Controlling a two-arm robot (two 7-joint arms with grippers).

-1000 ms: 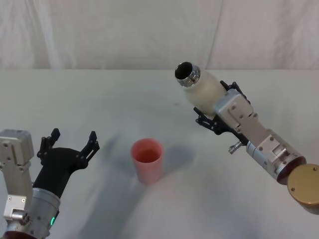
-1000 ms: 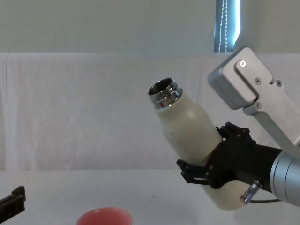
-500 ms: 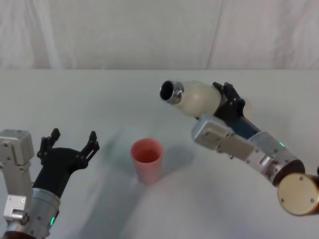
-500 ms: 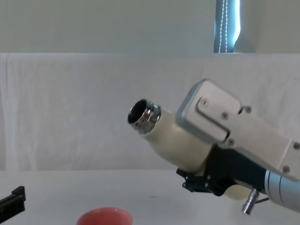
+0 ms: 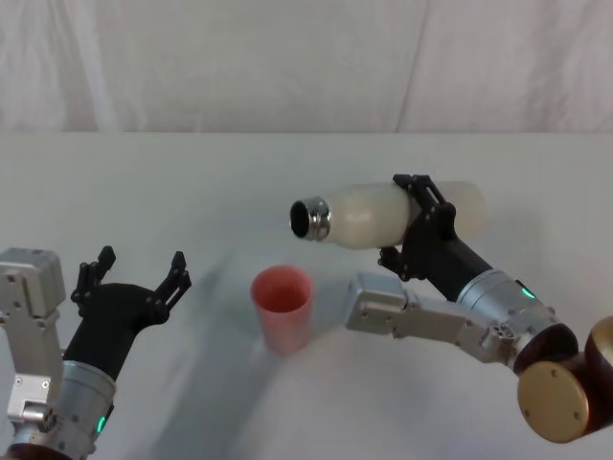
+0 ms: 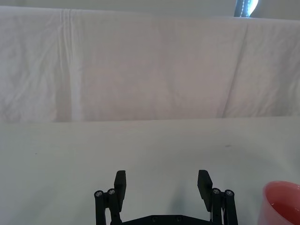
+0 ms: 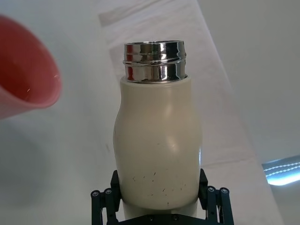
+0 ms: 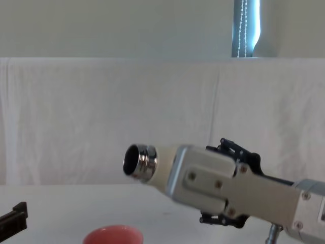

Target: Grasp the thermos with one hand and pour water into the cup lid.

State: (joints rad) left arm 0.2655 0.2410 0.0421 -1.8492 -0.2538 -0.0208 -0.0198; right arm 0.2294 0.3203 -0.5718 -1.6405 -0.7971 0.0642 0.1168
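The right gripper has its fingers closed around the body of the thermos and holds it almost horizontal above the table, steel neck pointing left. The cup lid stands upright on the table, below and a little left of the neck. The right wrist view shows the black fingers on both sides of the cream body. The left gripper waits at the near left, fingers open; the left wrist view shows its spread fingertips.
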